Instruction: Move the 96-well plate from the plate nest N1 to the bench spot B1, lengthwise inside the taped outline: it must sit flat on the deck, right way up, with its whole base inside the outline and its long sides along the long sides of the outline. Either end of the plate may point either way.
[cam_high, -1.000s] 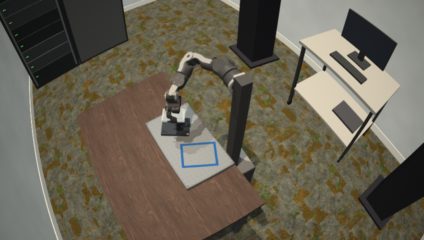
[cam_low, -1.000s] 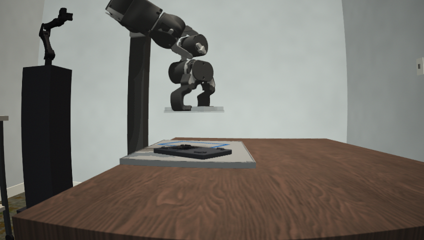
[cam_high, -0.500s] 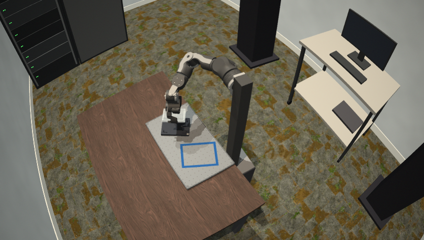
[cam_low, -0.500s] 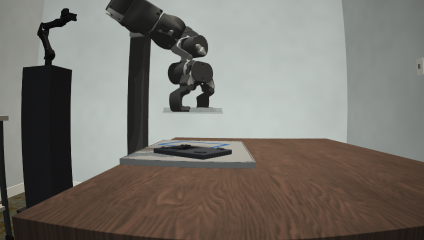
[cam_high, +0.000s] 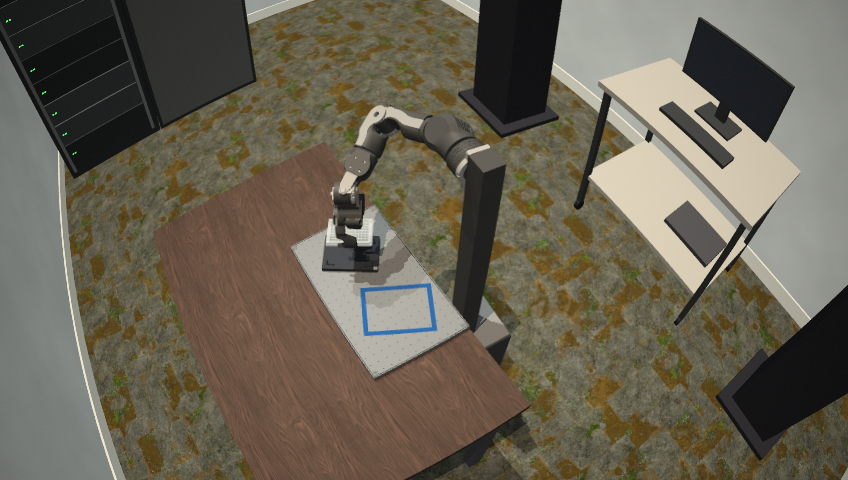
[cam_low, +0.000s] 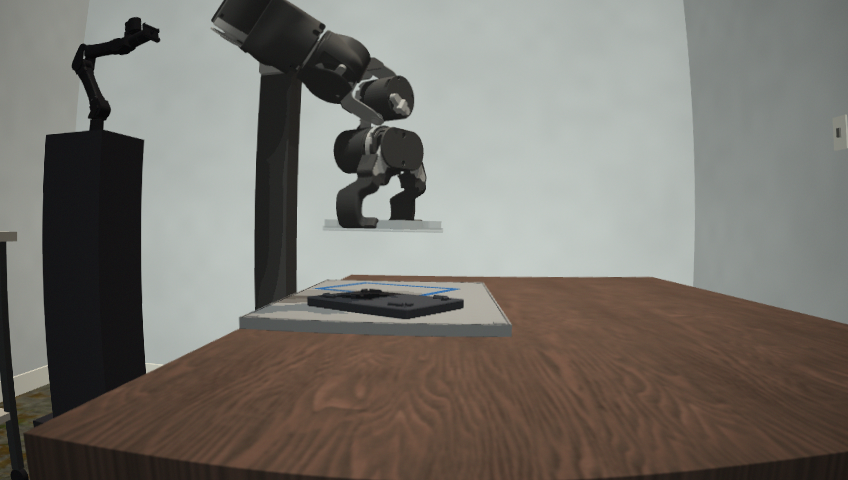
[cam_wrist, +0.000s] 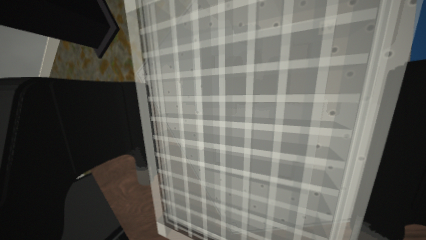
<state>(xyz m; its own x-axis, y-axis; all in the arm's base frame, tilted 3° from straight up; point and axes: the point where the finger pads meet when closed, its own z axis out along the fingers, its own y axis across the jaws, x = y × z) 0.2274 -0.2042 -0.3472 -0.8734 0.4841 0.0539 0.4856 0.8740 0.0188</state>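
Ninety-six-well plate (cam_low: 383, 225), pale and translucent, hangs level in the air near the centre of the exterior view, well above the black plate nest (cam_low: 385, 303) that lies flat on the grey perforated deck (cam_low: 374, 325). The gripper (cam_low: 383, 214) reaches down from the bent arm (cam_low: 321, 50) and is clamped on the plate, one dark finger on each long side, so the plate is carried clear of the nest with open space between them. In the top view the plate (cam_high: 364, 231) shows as a white grid just above centre, partly covered by the gripper (cam_high: 348, 228), and it sits over the upper edge of the nest (cam_high: 349, 259). The blue taped outline (cam_high: 397, 329) lies lower right of the nest on the same deck (cam_high: 380, 362), apart from the nest, with only the dotted deck surface inside it. The deck rests on a brown wooden table (cam_high: 261, 356). The wrist view is filled by the plate's grid of wells (cam_wrist: 260, 125), running from the top edge to the bottom, with dark fingers at the left and right margins.
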